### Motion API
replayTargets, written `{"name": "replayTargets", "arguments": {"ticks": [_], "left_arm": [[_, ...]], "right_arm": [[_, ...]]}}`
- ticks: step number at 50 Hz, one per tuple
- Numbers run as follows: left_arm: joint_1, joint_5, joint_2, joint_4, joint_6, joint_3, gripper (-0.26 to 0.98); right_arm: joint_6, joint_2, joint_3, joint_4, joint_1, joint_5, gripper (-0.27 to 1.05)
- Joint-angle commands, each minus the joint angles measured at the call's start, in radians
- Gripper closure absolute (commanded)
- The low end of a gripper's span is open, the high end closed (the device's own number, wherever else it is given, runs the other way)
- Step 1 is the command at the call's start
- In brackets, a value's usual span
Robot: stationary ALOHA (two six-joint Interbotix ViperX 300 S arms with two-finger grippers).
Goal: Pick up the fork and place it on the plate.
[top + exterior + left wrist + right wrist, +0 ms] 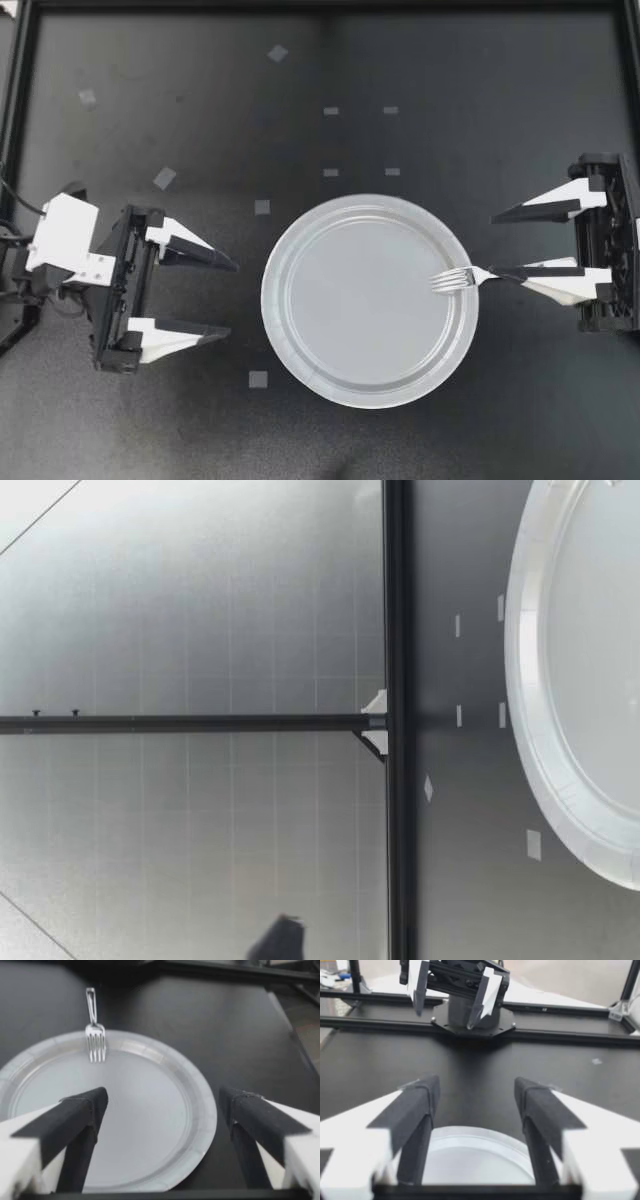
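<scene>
The fork [465, 277] lies with its tines on the right-hand rim of the plate [300, 330] and its handle running out past the rim over the dark table [450, 100] toward my right arm. The left wrist view shows the same thing: tines flat on the far rim, handle off the plate. My right gripper [493, 245] stands wide open with nothing between its fingers. From above, one finger lines up along the fork's handle, and whether it touches the handle cannot be told. In the right wrist view the fingers [417, 1110] are spread above the near edge of the plate, and no fork shows between them. My left gripper [232, 298] is also wide open and empty, just beside the plate's left edge, pointing at it. From its own camera the plate fills the gap between its fingers. Small grey tape squares [261, 207] dot the table around the plate.
</scene>
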Motion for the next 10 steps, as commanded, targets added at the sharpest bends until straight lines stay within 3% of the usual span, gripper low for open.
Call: {"name": "replayTargets", "arguments": {"ticks": [1, 10], "left_arm": [[0.003, 0.015, 0.006, 0.0, 0.002, -0.02, -0.13], [0.003, 0.014, 0.034, 0.0, 0.003, -0.029, -0.13]], "right_arm": [[0.046, 0.003, -0.008, -0.003, 0.006, -0.008, 0.17], [0.091, -0.003, 0.0, -0.003, 0.006, -0.034, 0.17]]}}
